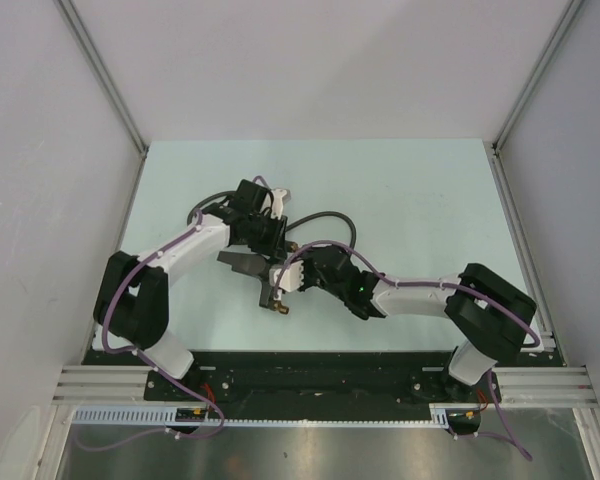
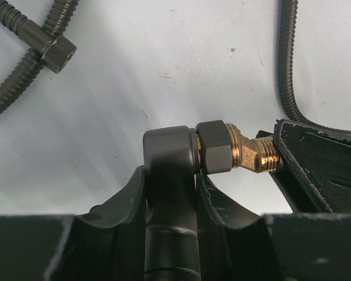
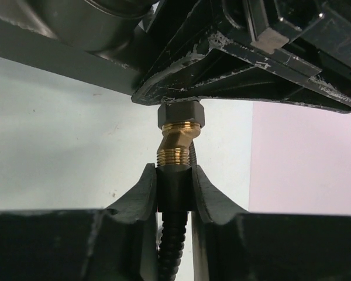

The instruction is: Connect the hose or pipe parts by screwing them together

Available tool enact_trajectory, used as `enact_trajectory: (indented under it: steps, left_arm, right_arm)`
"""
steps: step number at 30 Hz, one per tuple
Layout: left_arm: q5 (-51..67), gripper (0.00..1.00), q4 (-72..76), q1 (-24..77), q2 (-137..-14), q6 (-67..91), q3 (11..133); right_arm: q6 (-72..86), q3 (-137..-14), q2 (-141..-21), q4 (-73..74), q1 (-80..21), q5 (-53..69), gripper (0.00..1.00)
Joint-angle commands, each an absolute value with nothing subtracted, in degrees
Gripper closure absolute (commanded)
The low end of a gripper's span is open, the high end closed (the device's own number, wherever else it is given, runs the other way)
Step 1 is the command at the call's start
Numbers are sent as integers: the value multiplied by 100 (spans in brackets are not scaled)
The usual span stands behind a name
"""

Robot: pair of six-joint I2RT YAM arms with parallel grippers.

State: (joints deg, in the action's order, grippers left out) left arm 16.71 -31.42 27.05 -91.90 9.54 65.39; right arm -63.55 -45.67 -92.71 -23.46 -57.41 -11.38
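The dark-grey forked fitting [image 1: 242, 263] hangs over the table's middle, and my left gripper [image 1: 270, 245] [image 2: 171, 175] is shut on its round body [image 2: 169, 158]. A dark hex nut [image 2: 213, 146] and a bent brass threaded tip [image 2: 251, 153] [image 3: 174, 145] stick out sideways from it. My right gripper [image 1: 292, 275] [image 3: 174, 175] is shut on the hose's dark end nut [image 3: 175, 190], which butts straight against the brass thread. The ribbed hose [image 3: 171, 249] runs back between the right fingers and loops over the table [image 1: 330, 218]. Another brass tip [image 1: 280, 308] points toward the near edge.
More of the ribbed hose lies on the pale table [image 2: 164, 70], with a second hex-nut end [image 2: 58, 54] at the left wrist view's upper left. A stretch of hose [image 2: 288, 70] runs down its right side. White walls with metal rails [image 1: 110, 90] enclose the table.
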Motion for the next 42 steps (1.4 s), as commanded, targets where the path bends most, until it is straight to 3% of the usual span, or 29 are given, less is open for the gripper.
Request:
enact_trajectory:
  steps: [1, 5, 16, 31, 37, 42]
  left_arm:
    - [2627, 100, -2865, 2707, -9044, 1283, 6961]
    - [3066, 100, -2751, 2707, -9184, 1397, 6943]
    - [2865, 100, -2655, 2725, -9237, 1441, 6908]
    - [2391, 100, -2452, 3023, -9211, 1204, 6812]
    - [2145, 100, -2356, 3085, -9220, 1204, 6759]
    - [2127, 100, -2224, 3085, -9211, 1301, 6724]
  right_arm:
    - [-5670, -4939, -9570, -2697, -5730, -739, 100]
    - [-4739, -5054, -9782, -3119, -5599, -291, 100]
    - [-2410, -5229, -9941, -3621, -4844, 1159, 100]
    - [614, -5265, -10441, -4727, -3789, 4331, 100]
    - [2701, -5265, -10880, -5809, -3314, 4763, 100]
    - [3690, -5221, -11135, -5862, -3243, 4764, 100]
